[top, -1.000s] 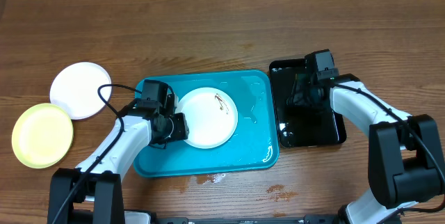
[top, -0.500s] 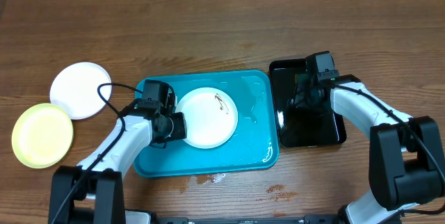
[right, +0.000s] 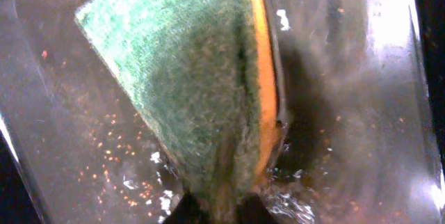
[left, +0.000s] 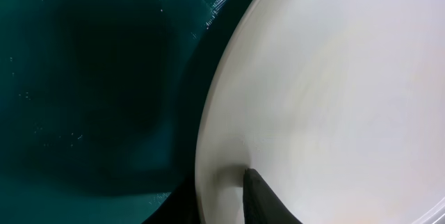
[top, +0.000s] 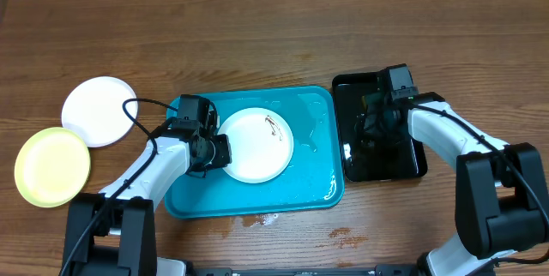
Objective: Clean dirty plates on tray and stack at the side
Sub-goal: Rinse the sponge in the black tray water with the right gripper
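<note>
Presently found left hand (top: 214,152) clamped on rim of smeared white plate (top: 255,145) inside tray (top: 317,173); right hand (right: 212,206) pinching green-orange sponge (right: 188,85) in black tray (top: 403,160); second white plate (top: 99,111) and yellow-green plate (top: 51,166) at left on surface (top: 274,36).

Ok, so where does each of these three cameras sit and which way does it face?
Overhead: above the table, facing straight down on the turquoise tray, black tray and both arms.
Left wrist: on the left arm, close on the white plate; two fingertips show.
Right wrist: on the right arm, facing down at the green-and-orange sponge; fingertips barely show.
Shared: overhead and left wrist both show that plate on the turquoise tray.
</note>
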Robot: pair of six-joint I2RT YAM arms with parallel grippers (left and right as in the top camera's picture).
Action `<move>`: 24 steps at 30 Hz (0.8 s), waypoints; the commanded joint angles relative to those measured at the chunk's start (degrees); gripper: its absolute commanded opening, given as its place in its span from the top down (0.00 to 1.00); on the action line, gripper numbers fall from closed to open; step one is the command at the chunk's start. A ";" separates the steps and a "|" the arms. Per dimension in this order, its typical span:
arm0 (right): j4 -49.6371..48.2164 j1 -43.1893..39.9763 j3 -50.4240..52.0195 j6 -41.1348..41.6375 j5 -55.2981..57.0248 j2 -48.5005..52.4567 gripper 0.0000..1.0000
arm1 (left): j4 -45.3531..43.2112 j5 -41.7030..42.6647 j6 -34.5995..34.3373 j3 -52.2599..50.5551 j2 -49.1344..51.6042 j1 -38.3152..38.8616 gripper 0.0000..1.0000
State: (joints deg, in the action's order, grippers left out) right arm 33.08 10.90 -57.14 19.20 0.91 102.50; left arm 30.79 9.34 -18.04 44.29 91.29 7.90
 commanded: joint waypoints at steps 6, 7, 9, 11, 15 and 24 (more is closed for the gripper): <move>0.15 -0.04 1.64 -1.62 -0.50 1.46 0.41 | 0.68 -0.83 -0.13 -1.81 2.89 0.48 0.75; 0.15 -0.04 1.64 -1.62 -0.50 1.46 0.41 | 0.68 -0.85 -0.13 -1.81 2.89 0.48 0.73; 0.13 -0.04 1.64 -1.62 -0.50 1.46 0.43 | 0.68 -0.85 -0.13 -1.81 2.89 0.48 0.72; 0.17 -0.04 1.64 -1.62 -0.50 1.46 0.61 | 0.68 -0.85 -0.11 -1.81 2.89 0.48 0.72; 0.13 -0.04 1.64 -1.64 -0.50 1.46 0.96 | 0.68 -0.85 -0.11 -1.81 2.89 0.48 0.72; 0.00 -0.04 1.18 -2.21 -0.52 1.46 0.96 | 0.68 -0.94 0.04 -1.81 2.89 0.48 0.68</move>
State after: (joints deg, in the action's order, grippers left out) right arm 32.75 10.87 -56.97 17.34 0.64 102.39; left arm 30.68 10.15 -18.04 44.36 91.31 7.90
